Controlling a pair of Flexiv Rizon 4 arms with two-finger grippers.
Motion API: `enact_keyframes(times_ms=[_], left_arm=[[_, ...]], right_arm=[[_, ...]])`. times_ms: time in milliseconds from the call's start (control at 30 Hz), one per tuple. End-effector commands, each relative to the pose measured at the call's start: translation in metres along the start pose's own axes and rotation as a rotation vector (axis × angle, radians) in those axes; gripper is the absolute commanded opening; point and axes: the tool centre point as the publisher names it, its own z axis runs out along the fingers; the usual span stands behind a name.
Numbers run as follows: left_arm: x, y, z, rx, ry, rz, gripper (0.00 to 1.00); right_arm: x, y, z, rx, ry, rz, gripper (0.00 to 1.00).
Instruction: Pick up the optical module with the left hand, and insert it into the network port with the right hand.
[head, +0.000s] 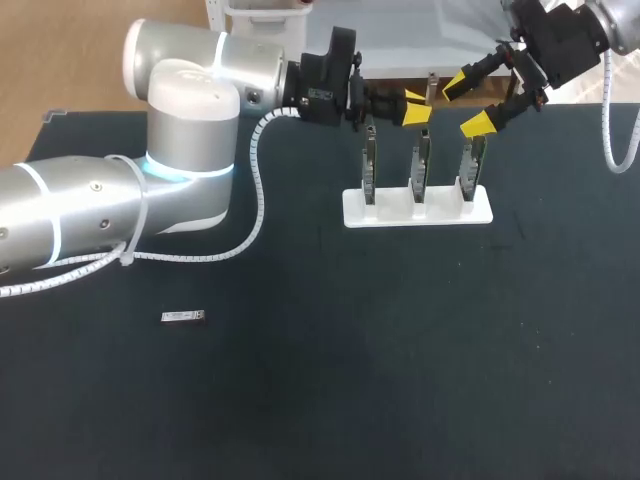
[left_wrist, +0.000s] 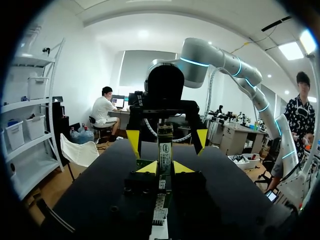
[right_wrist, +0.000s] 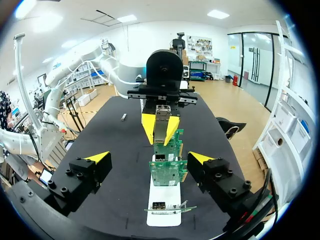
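Holding the optical module (right_wrist: 161, 122) clenched in the left fingers (head: 416, 113), at twelve o'clock of the white stand (head: 395, 211). With the right fingers (head: 480, 124) released, spread wide, at its one o'clock.

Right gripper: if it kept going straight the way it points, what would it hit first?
Probably the optical module held in the left gripper, facing it head-on. The network cards stand just under that line, so it's uncertain.

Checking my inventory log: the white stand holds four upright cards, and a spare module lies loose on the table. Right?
No. The head view shows the white stand holding three upright cards, not four; the spare module does lie loose.
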Motion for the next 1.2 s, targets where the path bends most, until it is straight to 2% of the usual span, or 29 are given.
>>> enact_keyframes(times_ms=[33, 1200], left_arm=[[0.0003, -0.0002, 0.0008, 0.003, 0.002, -0.002, 0.0], [0.0047, 0.0045, 0.0049, 0.029, 0.001, -0.024, 0.0]], right_arm=[[-0.0002, 0.0003, 0.0005, 0.002, 0.0, 0.0, 1.0], [-0.0002, 0.0003, 0.0005, 0.002, 0.0, 0.0, 1.0]])
